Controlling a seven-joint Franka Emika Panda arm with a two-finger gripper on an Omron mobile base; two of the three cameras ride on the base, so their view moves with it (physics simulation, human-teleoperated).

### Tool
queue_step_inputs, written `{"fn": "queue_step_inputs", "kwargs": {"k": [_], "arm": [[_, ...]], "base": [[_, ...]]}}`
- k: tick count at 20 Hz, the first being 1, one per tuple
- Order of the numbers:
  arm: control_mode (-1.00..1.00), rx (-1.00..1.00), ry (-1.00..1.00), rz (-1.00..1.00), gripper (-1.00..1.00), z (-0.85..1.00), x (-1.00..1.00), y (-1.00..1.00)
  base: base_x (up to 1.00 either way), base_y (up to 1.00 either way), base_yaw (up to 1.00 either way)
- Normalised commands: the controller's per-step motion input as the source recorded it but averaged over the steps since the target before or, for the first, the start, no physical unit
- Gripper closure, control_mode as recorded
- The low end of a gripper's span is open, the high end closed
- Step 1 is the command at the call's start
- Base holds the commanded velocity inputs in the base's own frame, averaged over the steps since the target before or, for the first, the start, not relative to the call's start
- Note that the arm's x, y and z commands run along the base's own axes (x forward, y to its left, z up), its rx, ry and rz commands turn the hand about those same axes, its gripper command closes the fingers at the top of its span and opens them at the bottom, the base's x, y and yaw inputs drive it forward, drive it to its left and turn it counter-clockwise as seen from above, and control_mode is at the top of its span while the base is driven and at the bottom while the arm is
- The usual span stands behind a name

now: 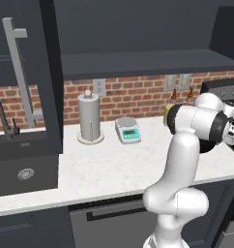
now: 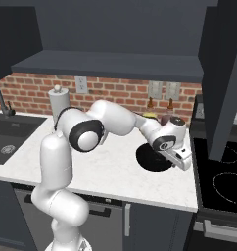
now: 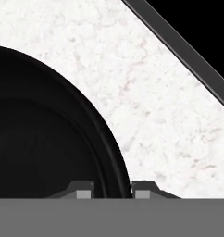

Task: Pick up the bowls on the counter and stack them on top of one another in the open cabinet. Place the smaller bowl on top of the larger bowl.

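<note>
Bowl (image 3: 44,134): glossy black, on the white marbled bench (image 3: 155,106). In the right base view it sits near the bench's right end, just left of the black cooktop (image 2: 221,171), partly covered by the robot's hand.

Gripper (image 3: 113,190): in the hand view its two tips straddle the bowl's rim at a narrow gap, one inside, one outside; whether they press the rim cannot be told.

Left base view adds: paper-towel holder (image 1: 89,118), kitchen scale (image 1: 128,130), sink (image 1: 22,167), and the cabinet door (image 1: 22,72) with its grey bar handle.
</note>
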Motion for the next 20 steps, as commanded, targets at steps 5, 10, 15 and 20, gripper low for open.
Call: {"fn": "queue_step_inputs", "kwargs": {"k": [5,10,15,20], "arm": [[-1.00,-0.05,0.01,0.00,1.00,0.18,0.00,0.13],[-1.00,0.00,0.00,-0.02,1.00,0.22,-0.38,0.00],[-1.00,0.01,-0.01,-0.06,1.00,0.15,-0.75,-0.04],[-1.00,0.03,-0.06,-0.06,1.00,0.55,-0.83,-0.01]], "base": [[0.00,0.00,0.00],[0.00,0.00,0.00],[0.00,0.00,0.00],[0.00,0.00,0.00]]}}
